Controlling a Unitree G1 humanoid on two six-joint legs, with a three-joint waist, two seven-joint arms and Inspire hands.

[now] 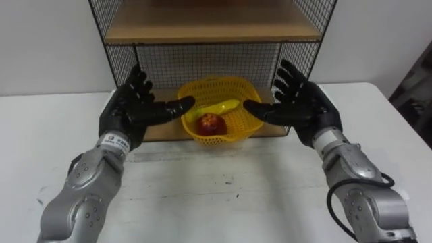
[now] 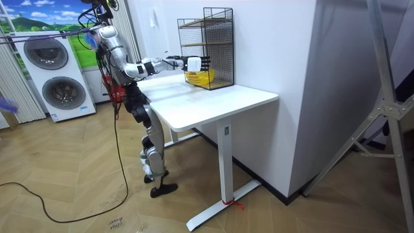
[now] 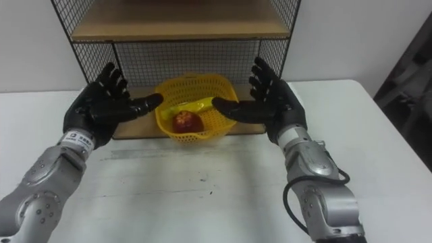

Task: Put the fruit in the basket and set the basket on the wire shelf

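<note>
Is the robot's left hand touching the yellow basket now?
Cannot tell. In the left eye view the thumb tip of the left hand ends right at the rim of the yellow basket, but neither eye view shows plain contact or a gap there.

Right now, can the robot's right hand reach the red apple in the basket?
Probably yes. The right hand is open just beside the yellow basket, and the apple lies uncovered near its front. Only the basket's rim lies between them.
</note>
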